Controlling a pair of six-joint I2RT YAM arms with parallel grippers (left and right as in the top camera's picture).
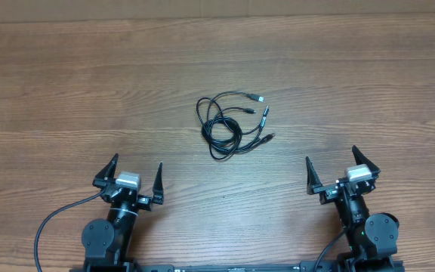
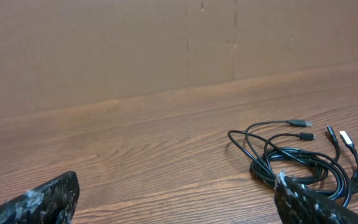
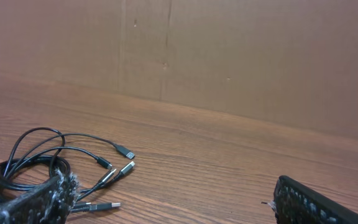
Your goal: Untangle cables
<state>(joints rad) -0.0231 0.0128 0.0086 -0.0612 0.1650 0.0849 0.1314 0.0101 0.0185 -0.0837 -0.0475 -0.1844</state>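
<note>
The cables (image 1: 229, 121) lie in one tangled bundle of thin black loops near the middle of the wooden table, with several plug ends fanning out to the right. In the left wrist view the cables (image 2: 294, 158) sit ahead and to the right; in the right wrist view the cables (image 3: 39, 165) sit ahead and to the left. My left gripper (image 1: 132, 172) rests open near the front left, well short of the bundle. Open too, my right gripper (image 1: 332, 163) stands at the front right. Neither holds anything.
A thicker black wire (image 1: 55, 219) curves from the left gripper's wrist toward the front edge. A brown cardboard wall (image 2: 166, 43) closes off the far side of the table (image 1: 66, 91).
</note>
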